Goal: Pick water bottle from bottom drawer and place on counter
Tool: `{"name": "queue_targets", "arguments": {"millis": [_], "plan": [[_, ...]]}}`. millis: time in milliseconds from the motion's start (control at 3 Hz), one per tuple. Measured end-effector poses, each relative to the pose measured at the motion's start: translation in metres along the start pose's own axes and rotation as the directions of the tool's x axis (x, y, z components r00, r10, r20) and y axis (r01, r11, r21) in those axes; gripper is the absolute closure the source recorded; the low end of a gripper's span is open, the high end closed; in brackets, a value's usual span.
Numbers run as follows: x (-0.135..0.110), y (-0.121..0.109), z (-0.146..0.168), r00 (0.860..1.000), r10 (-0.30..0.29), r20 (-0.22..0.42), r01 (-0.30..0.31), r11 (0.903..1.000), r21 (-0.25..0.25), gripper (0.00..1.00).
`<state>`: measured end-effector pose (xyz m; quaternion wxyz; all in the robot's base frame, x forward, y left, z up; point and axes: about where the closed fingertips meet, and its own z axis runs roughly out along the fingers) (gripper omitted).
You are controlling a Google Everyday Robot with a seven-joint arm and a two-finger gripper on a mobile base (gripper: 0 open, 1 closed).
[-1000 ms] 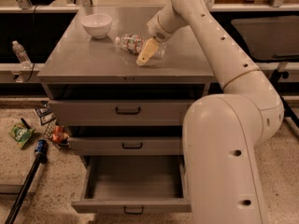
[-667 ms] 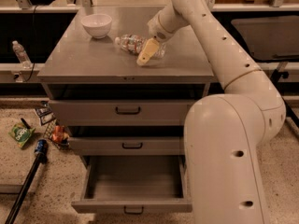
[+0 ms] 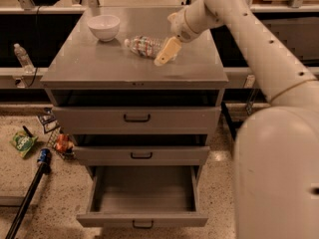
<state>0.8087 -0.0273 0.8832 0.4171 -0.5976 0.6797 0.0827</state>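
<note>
The water bottle (image 3: 144, 46) lies on its side on the counter (image 3: 99, 66), its white cap pointing left toward the bowl. My gripper (image 3: 167, 52) hangs just above the counter at the bottle's right end, close against its base; I cannot tell whether it touches the bottle. The arm reaches in from the upper right. The bottom drawer (image 3: 142, 219) is pulled out, and its inside shows nothing in it.
A white bowl (image 3: 103, 27) stands at the counter's back left. The two upper drawers are shut. A paler clear bottle (image 3: 22, 57) stands on a ledge at the left. A green packet (image 3: 22, 143), a red can (image 3: 62, 143) and a dark pole (image 3: 30, 193) lie on the floor to the left. My white body (image 3: 279, 173) fills the right.
My gripper has shifted slightly to the right along the bottle's base end. The bottle has stayed lying on the counter.
</note>
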Motion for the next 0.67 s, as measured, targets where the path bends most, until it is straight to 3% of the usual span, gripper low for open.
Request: {"name": "queue_targets", "arguments": {"millis": [333, 667], "plan": [[-0.019, 0.012, -0.071, 0.994, -0.051, 0.099, 0.041, 0.9937, 0.105, 0.0], [0.014, 0.033, -0.086, 0.996, -0.022, 0.087, 0.012, 0.994, 0.109, 0.0]]}}
